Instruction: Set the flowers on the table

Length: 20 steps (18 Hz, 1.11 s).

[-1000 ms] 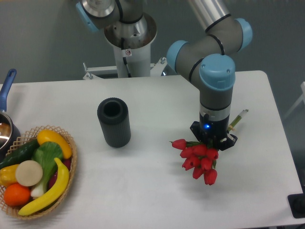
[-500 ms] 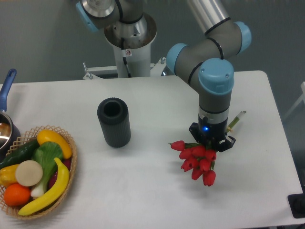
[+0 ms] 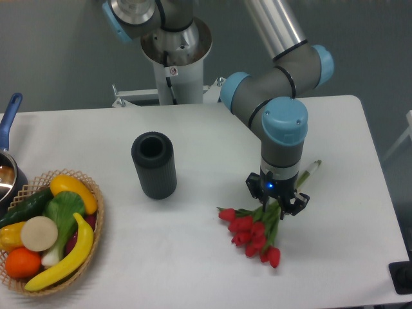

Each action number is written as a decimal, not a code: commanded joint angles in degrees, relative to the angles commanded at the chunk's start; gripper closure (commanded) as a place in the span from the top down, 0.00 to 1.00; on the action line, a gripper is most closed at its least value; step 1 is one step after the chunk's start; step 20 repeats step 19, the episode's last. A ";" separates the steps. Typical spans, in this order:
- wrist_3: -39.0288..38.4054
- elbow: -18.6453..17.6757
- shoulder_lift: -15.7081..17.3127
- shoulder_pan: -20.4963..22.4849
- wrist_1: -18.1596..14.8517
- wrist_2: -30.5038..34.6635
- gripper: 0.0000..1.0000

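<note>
table (image 3: 193,257): big, white and flat; the flowers lie low on it, right of the middle.
gripper (image 3: 277,205): opened, letting go of the green stems.
flowers (image 3: 250,230): red tulips in a bunch, heads pointing down and left.
how they handle: probably light, soft and bendy; hold the stems, not the heads.

Tall dark grey ribbed cylinder vase (image 3: 154,165) upright, open top, mid-left on white counter (image 3: 193,257). Round woven wicker basket (image 3: 95,193) at front-left corner w/ yellow banana (image 3: 64,261), yellow pepper (image 3: 72,188), orange (image 3: 23,262), dark green cucumber (image 3: 27,206), pale onion (image 3: 39,233), leafy green veg (image 3: 64,209). Steel saucepan w/ blue handle (image 3: 9,119) at far left edge, partly cut off.
</note>
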 joint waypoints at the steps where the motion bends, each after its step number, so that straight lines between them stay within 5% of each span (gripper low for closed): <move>1: 0.00 0.00 0.09 0.09 0.00 0.00 1.00; 9: 4.03 -0.35 0.26 3.42 3.51 -0.09 1.00; 20: 13.78 -2.98 2.11 7.29 3.60 -0.53 1.00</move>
